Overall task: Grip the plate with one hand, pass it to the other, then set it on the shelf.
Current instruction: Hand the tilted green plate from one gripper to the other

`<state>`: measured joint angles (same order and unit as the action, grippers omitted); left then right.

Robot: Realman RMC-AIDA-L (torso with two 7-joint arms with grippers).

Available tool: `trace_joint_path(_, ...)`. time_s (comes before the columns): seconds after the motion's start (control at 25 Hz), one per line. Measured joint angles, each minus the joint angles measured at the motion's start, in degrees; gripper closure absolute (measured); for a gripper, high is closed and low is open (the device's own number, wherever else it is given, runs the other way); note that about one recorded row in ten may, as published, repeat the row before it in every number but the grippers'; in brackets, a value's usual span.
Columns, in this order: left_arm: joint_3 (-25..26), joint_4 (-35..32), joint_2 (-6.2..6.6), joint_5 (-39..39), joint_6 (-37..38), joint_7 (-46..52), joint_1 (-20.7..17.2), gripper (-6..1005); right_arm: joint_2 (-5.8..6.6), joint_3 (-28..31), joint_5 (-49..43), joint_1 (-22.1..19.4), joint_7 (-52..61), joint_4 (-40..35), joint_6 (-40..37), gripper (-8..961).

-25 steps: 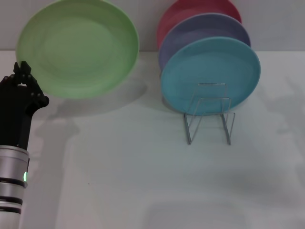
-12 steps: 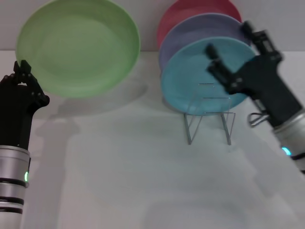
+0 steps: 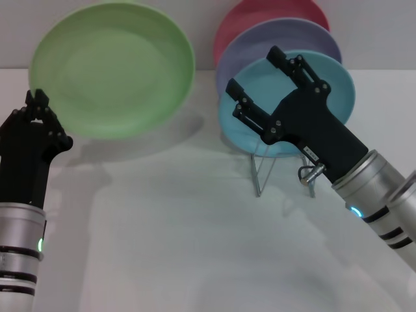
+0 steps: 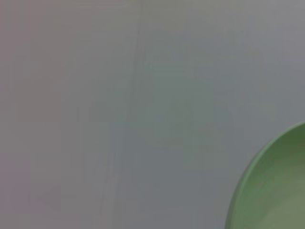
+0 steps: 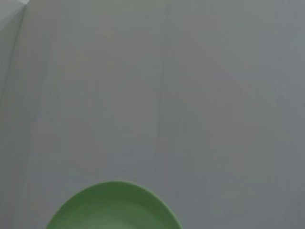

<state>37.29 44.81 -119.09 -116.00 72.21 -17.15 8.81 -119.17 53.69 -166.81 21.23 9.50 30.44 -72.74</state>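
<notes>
The light green plate is held up on edge above the table at the back left. My left gripper is shut on its lower left rim. My right gripper stands open in mid-air right of the plate and apart from it, its fingers pointing toward it. It hangs in front of the wire shelf and covers part of it. A part of the plate shows in the left wrist view. The right wrist view shows the plate farther off.
Three plates stand on edge in the shelf: a pink plate at the back, a lavender plate in the middle and a turquoise plate in front. The front slots of the shelf hold nothing. White table lies in front.
My right arm has come in from the right and swung left, open, to in front of the shelf. The left gripper and the plate have shifted slightly right.
</notes>
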Motion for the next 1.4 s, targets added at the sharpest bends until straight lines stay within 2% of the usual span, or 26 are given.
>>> trace_joint_path(0.64, -8.59, -0.43, -0.08, 11.26, 3.04, -5.3, 0.84, 965, 0.24, -0.14, 0.1, 2.53, 5.53, -0.03, 6.68, 150)
trace_joint_path(0.76, -12.83, -0.06, -0.09, 14.38, 5.93, -8.06, 1.55, 965, 0.3, -0.16, 0.02, 3.47, 6.27, -0.04, 9.28, 150)
trace_joint_path(0.92, -15.38, 0.89, -0.09, 15.91, 7.44, -10.61, 1.85, 965, 0.32, -0.2, -0.04, 4.01, 6.43, -0.09, 10.47, 149)
trace_joint_path(1.4, -18.16, 1.6, -0.08, 19.15, 8.18, -11.24, 2.1, 965, 0.74, -2.45, 0.05, 5.16, 7.48, -0.3, 12.22, 152)
